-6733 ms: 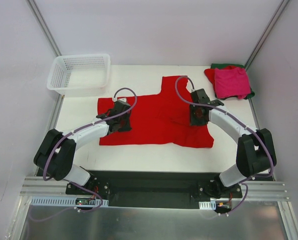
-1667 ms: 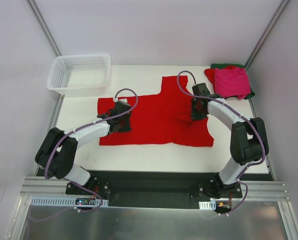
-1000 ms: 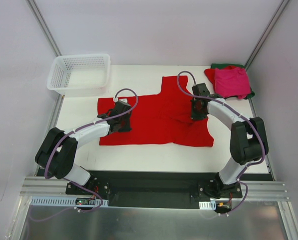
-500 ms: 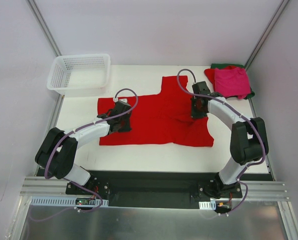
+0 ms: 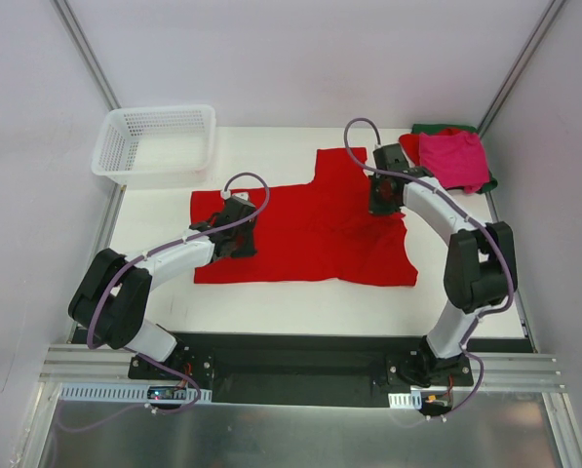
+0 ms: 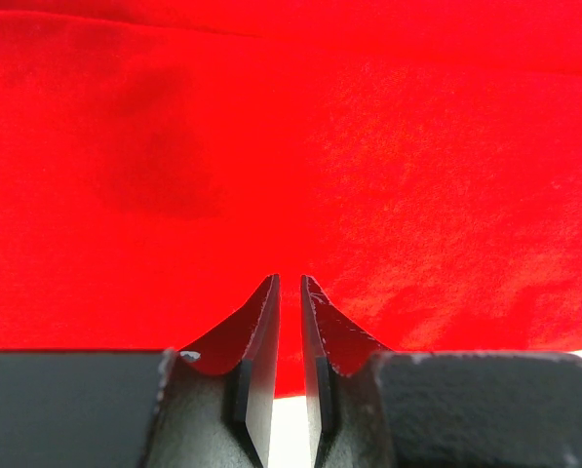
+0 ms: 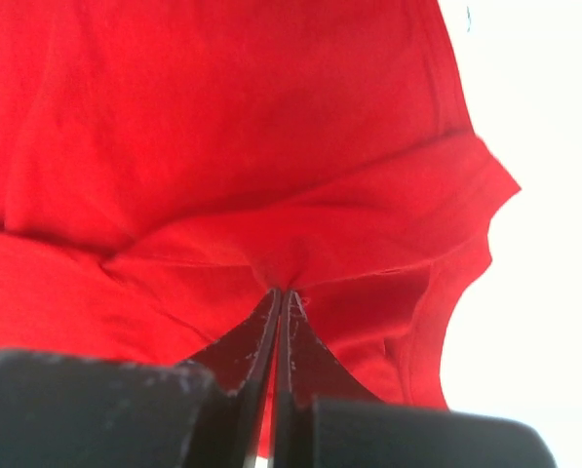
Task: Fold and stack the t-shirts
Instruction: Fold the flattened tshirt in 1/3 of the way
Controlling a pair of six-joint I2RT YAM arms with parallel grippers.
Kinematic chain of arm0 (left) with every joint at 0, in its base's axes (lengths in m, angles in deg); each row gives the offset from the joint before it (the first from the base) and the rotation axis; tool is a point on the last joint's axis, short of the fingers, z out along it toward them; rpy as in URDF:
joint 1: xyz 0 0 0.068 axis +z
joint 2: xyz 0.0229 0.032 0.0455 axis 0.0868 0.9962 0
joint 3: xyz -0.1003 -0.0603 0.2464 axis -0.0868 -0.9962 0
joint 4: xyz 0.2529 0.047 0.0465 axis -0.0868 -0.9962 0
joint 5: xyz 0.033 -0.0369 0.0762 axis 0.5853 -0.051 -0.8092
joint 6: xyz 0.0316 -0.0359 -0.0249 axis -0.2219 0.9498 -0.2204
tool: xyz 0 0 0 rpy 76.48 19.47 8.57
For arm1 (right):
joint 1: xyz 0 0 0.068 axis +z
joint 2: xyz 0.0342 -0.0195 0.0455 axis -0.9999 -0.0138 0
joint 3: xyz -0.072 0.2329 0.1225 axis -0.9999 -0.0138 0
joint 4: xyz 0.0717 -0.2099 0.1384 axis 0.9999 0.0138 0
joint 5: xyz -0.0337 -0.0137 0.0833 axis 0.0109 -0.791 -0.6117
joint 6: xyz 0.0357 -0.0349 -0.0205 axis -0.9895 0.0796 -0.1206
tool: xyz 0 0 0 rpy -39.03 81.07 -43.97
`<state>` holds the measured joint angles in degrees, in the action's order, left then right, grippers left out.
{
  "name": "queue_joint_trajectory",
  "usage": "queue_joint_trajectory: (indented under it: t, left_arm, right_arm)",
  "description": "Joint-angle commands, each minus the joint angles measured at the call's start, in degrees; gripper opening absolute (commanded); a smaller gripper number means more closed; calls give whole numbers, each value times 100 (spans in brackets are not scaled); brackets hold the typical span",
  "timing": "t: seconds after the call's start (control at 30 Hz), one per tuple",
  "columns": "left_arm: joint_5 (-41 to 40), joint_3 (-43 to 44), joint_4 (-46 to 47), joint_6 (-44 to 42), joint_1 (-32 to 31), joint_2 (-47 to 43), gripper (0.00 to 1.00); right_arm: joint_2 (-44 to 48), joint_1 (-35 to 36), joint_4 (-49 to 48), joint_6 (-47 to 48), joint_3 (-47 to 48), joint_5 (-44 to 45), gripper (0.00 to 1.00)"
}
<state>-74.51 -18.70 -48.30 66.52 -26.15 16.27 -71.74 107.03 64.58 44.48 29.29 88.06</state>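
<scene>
Right jaws pulled their pinched red t-shirt (image 5: 300, 234) farther across the white table (image 5: 271, 156); left jaws barely parted.

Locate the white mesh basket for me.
Top view: the white mesh basket sits at the far left corner of the table, up and left of the bright red t-shirt and apart from it.

The left arm (image 5: 169, 258) is extended with its tool (image 6: 290, 283) narrowly parted, while the right arm's (image 5: 437, 210) tool (image 7: 280, 292) is clamped tight.
</scene>
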Motion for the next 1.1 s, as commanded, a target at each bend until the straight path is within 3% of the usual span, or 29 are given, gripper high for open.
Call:
queue_joint_trajectory:
  t: [0.0, 0.3, 0.57, 0.67, 0.7, 0.9, 1.07]
  left_arm:
    - [-136, 92, 84, -108, -24, 44, 14]
    - [-154, 110, 67, -143, -24, 62, 14]
    - [-119, 127, 75, -152, -24, 105, 14]
    - [-93, 154, 67, -152, -24, 132, 13]
    - [-84, 171, 67, -161, -24, 132, 13]
    - [-136, 136, 67, -196, -24, 18, 14]
    - [-163, 145, 67, -284, -24, 9, 13]
  right_arm:
    - [-457, -25, -123, 86, 648, -85, 1]
    - [-1512, -16, -123, 139, 1687, -542, 1]
    - [-1601, -16, -298, 358, 1828, -929, 2]
    - [-1706, -16, -237, 367, 1889, -903, 18]
    - [-1697, -25, -220, 376, 1889, -885, 31]
    - [-1120, -16, -202, 227, 1434, -359, 35]
    - [-249, -25, -166, -177, 178, -217, 36]
